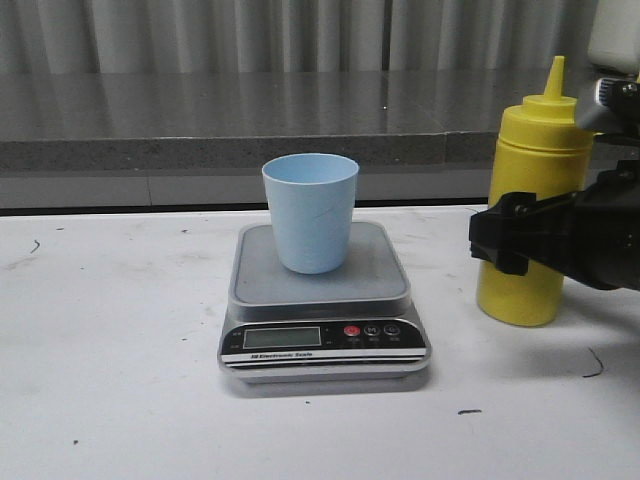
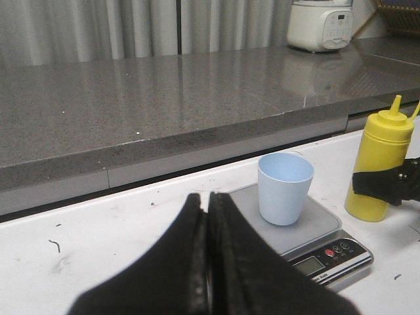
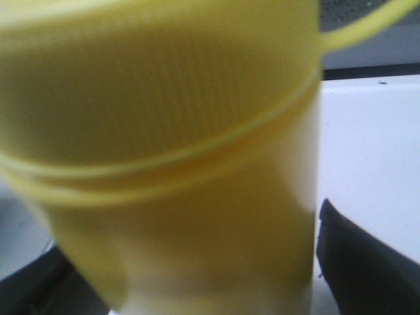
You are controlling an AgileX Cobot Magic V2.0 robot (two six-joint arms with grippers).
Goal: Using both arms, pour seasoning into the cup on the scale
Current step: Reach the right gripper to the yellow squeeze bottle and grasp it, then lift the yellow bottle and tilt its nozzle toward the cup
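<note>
The bottle (image 1: 532, 200) stands upright on the table (image 1: 110, 350), at 3 o'clock from the scale (image 1: 322, 300), well apart. The right gripper (image 1: 520, 235) straddles its middle; whether it is grasping or only around it, I cannot tell. The cup (image 1: 311, 212) sits upright on the scale's platform. The left gripper (image 2: 207, 252) is clenched, holding nothing.

Right gripper (image 1: 520, 235): matte black, blocky housing with angular edges and stepped finger mounts; a white rice cooker on the counter behind shows above it at the frame edge. Left gripper (image 2: 207, 262): two broad black fingers (image 2: 177, 262), smooth and tapering to rounded tips, with a thin seam between them.
</note>
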